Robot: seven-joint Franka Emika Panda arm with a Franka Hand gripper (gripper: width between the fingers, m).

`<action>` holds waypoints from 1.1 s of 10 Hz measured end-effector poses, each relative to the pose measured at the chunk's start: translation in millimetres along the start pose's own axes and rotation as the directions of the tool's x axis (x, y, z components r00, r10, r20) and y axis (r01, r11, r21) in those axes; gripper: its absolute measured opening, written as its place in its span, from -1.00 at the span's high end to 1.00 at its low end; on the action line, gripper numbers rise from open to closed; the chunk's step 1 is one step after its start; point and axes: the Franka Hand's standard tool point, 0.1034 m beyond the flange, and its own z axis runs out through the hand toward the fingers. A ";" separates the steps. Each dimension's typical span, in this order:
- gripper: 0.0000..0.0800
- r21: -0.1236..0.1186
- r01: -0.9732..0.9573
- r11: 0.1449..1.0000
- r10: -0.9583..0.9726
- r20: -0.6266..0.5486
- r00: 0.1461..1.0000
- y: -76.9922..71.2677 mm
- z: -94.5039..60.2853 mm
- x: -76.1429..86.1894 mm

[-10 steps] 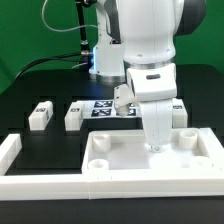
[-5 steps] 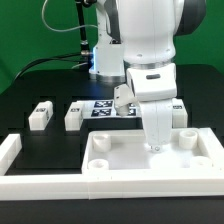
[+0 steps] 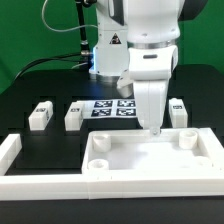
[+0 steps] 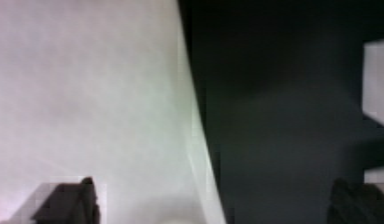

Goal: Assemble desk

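Note:
The white tray-like tabletop lies at the front of the black table, rim up, with round sockets at its far corners. My gripper hangs just above its far rim, a little to the exterior view's right of the middle. In the wrist view my gripper is open wide and empty, with the dark fingertips far apart. The white tabletop lies under one finger and black table under the other. Two legs stand at the exterior view's left, and a third leg stands at its right.
The marker board lies flat behind the tabletop, partly hidden by my arm. Long white border bars run along the exterior view's left and the front edge. The robot base stands at the back with cables.
My gripper has risen from the tabletop's inside near the far rim. The leg at the right is now uncovered.

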 end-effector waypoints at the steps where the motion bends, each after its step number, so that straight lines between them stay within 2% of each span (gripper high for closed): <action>1: -0.62 -0.003 -0.147 0.989 0.147 0.002 0.989 -1.6 -9.1 10.9; 2: -0.62 -0.007 -0.264 0.965 0.264 0.007 0.965 -1.4 -18.5 22.5; 3: -0.62 -0.011 -0.303 0.953 0.303 -0.002 0.953 -0.5 -19.4 26.8; 5: -0.62 -0.009 -0.393 0.920 0.393 -0.001 0.920 -1.1 -18.0 25.9; 7: -0.62 -0.005 -0.543 0.840 0.543 -0.004 0.840 -3.5 -17.6 28.4; 8: -0.62 -0.009 -0.687 0.727 0.687 0.003 0.727 -13.1 -16.0 34.5; 10: -0.62 -0.006 -0.905 0.425 0.905 0.017 0.425 -28.1 -14.5 42.2; 11: -0.62 0.011 -0.951 0.308 0.951 0.026 0.309 -24.7 -18.8 46.1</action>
